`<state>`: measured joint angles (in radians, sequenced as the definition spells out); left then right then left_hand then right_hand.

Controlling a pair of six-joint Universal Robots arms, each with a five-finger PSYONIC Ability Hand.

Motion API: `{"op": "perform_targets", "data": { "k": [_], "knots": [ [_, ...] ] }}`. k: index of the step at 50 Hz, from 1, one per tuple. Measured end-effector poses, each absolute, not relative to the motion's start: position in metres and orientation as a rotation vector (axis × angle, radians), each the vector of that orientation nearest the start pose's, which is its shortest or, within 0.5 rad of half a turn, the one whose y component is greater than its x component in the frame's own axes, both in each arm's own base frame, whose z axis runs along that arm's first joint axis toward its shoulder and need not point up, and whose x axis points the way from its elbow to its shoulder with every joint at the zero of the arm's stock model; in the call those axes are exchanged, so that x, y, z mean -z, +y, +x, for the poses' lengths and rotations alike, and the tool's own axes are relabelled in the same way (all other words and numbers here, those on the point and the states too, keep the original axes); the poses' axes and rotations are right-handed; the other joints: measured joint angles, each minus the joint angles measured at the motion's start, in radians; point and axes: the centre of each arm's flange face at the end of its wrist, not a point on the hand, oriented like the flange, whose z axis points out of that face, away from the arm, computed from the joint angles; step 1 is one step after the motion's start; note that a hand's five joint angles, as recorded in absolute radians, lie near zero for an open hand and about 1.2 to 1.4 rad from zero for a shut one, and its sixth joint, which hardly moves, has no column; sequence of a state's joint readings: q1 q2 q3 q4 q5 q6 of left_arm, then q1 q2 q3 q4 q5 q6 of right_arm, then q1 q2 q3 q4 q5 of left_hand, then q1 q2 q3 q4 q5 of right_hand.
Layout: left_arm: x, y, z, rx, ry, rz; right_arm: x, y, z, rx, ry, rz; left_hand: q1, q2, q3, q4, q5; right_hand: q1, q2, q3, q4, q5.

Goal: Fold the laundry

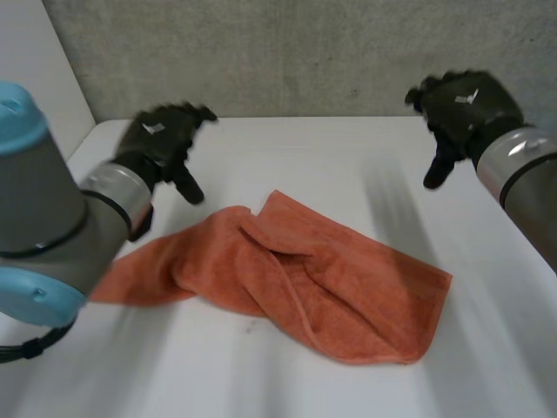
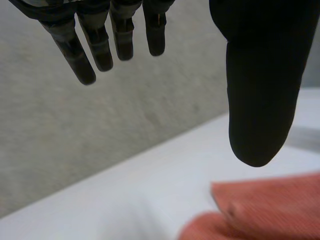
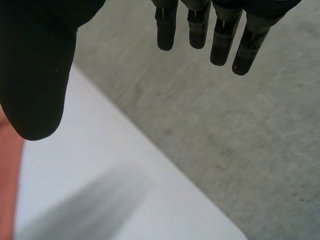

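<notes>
At about ten o'clock from the crumpled orange terry-cloth towel, above the smooth white counter, the black left hand hangs in the air. Its fingers are straight and set apart from the thumb, and it holds nothing. Its grey arm with light-blue caps meets the towel's eight-o'clock end in the head view. The towel lies loose on the middle of the counter. One layer is lapped over along a slanting ridge, a corner points to twelve o'clock, and a broader squared end lies toward four o'clock. In the left wrist view a corner of it lies beneath the thumb, apart from it. At about two o'clock from the towel, the black right hand is raised clear of the counter with fingers straight, thumb apart and nothing in it. A rough grey wall stands behind the counter.
</notes>
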<state>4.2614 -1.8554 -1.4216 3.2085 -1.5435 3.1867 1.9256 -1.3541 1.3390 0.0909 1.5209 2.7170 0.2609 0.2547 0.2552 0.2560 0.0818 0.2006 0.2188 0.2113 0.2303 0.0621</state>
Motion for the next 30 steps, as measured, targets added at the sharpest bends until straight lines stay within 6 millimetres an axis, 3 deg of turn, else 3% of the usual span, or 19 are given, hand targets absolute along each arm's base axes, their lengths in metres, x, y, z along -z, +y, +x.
{"op": "perform_targets", "data": {
  "k": [2, 11, 16, 23, 30],
  "knots": [
    [-0.247, -0.26, -0.291, 2.244, 2.474, 0.806, -0.288, -0.275, 0.248, 2.045, 2.177, -1.045, 0.097, 0.095, 0.094, 0.094, 0.094, 0.0, 0.0, 0.0, 0.0, 0.0],
    [-0.206, -0.209, -0.313, 2.062, 2.485, 1.176, -0.24, -0.251, 0.243, 1.712, 2.212, -1.275, 0.19, 0.197, 0.196, 0.196, 0.196, 0.0, 0.0, 0.0, 0.0, 0.0],
    [-0.187, -0.174, -0.323, 1.998, 2.461, 1.362, -0.208, -0.25, 0.218, 1.575, 2.206, -1.437, 0.2, 0.208, 0.207, 0.208, 0.207, 0.0, 0.0, 0.0, 0.0, 0.0],
    [-0.171, -0.165, -0.33, 1.989, 2.422, 1.442, -0.186, -0.251, 0.189, 1.509, 2.171, -1.593, 0.204, 0.211, 0.211, 0.212, 0.211, 0.004, 0.011, 0.02, 0.004, 0.004],
    [-0.163, -0.171, -0.335, 2.006, 2.41, 1.436, -0.166, -0.254, 0.175, 1.47, 2.137, -1.583, 0.204, 0.211, 0.211, 0.212, 0.211, 0.068, 0.099, 0.107, 0.088, 0.078]
  ]
}}
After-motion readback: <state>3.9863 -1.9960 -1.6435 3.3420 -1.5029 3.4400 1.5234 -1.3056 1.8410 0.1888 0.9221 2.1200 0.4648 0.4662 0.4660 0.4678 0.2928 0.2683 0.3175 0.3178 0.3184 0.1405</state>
